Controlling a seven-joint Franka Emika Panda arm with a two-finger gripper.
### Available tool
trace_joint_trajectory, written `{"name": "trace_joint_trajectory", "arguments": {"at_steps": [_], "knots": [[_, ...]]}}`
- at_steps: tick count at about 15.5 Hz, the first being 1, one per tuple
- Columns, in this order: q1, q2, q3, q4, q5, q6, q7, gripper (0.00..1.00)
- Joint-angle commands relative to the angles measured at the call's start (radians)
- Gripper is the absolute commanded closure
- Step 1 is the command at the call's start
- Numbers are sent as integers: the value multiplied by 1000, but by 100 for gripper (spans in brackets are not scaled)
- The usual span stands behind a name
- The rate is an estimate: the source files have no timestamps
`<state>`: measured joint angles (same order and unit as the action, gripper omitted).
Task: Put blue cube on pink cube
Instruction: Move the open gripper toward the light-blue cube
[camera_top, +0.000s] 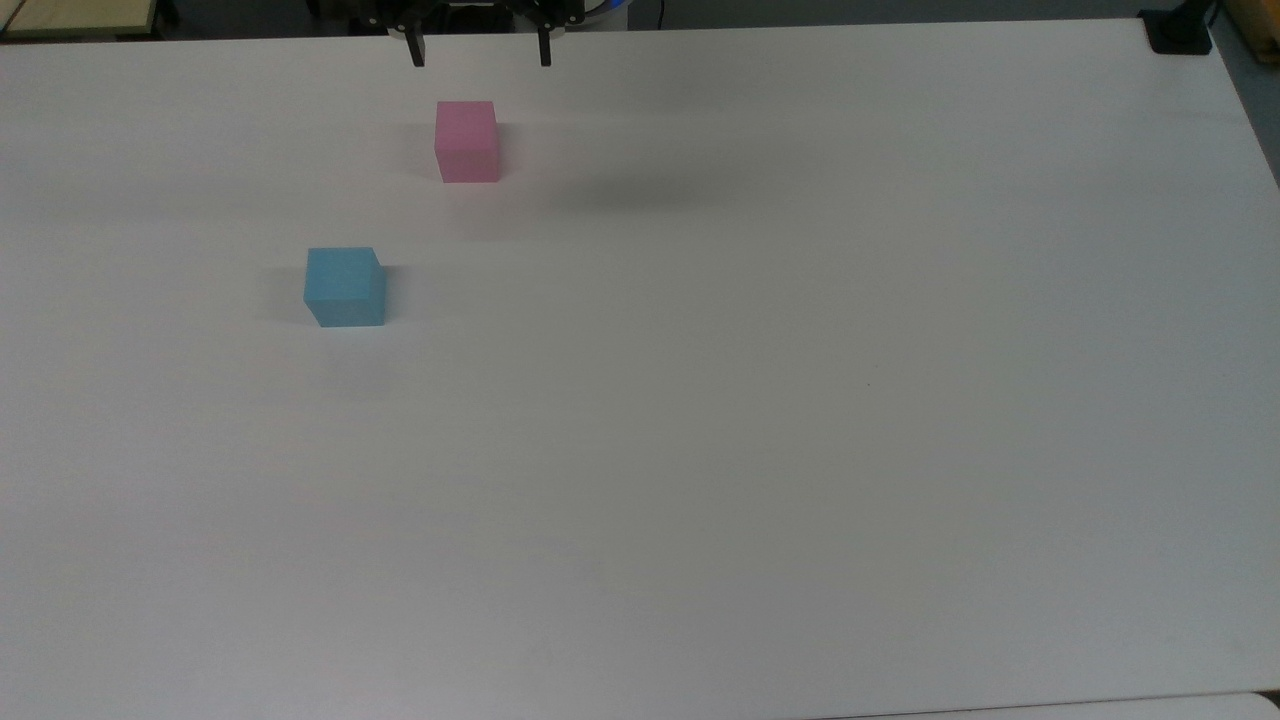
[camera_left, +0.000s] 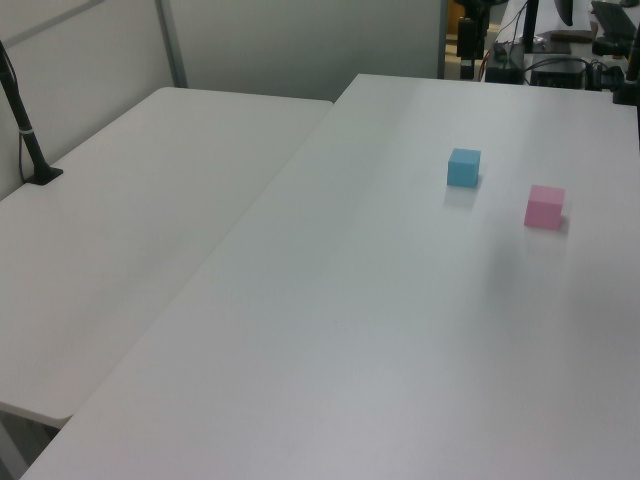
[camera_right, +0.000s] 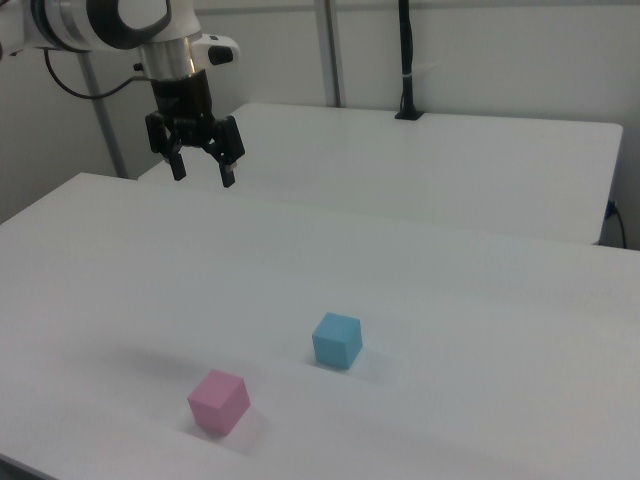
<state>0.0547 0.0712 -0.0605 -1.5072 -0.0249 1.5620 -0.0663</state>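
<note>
White counter (camera_top: 800, 400) carries both cubes, apart from each other. In the top view the blue cube (camera_top: 345, 287) sits left of centre, with the pink cube (camera_top: 467, 141) above it to the right. The gripper (camera_right: 202, 169) hangs at the right view's upper left, fingers (camera_right: 227, 175) spread wide and empty.

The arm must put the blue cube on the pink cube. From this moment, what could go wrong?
1. The open two-finger gripper hangs high, nearer the pastel pink foam-like cube than the light sky-blue foam-like cube; it might descend on the wrong one.
2. Both cubes look about equal in size, so an off-centre release could let the blue cube tip off.
3. A squeezed foam cube may shift at release.
</note>
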Motion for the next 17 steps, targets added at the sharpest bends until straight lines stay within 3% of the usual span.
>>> {"name": "trace_joint_trajectory", "arguments": {"at_steps": [1, 12, 17], "knots": [[8, -21, -12, -15, 5, -5, -4, 0], [4, -15, -16, -15, 3, -2, -6, 0], [-61, -13, -21, -11, -3, 6, -55, 0]]}}
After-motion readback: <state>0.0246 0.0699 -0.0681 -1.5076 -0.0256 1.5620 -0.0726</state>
